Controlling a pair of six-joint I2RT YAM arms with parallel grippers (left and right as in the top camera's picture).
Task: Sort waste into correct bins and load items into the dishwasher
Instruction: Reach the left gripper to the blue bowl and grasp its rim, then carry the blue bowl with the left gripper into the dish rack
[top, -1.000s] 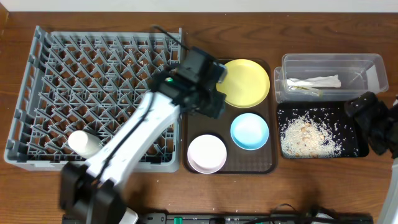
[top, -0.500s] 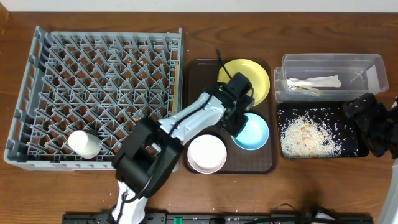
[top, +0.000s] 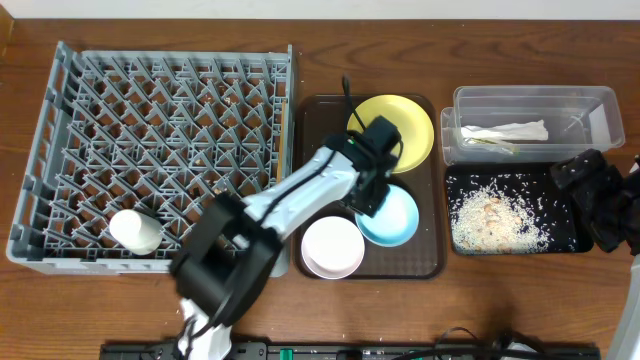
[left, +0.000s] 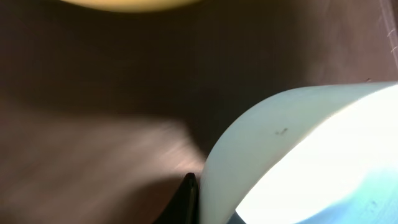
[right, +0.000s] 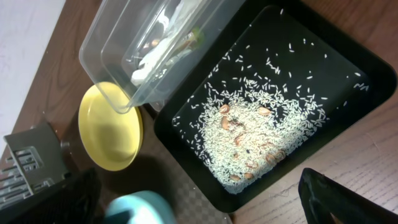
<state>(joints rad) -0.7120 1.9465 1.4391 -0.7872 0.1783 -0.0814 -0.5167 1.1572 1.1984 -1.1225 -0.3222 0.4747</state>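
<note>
Overhead shows the left gripper moved from rack to blue bowl, nudging it leftward; whether its fingers pinch the rim, I cannot tell.

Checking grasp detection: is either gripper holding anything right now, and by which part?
The left gripper looks clamped on the light blue bowl by its rim, one finger outside the wall. Right gripper: nothing seen in it.
</note>
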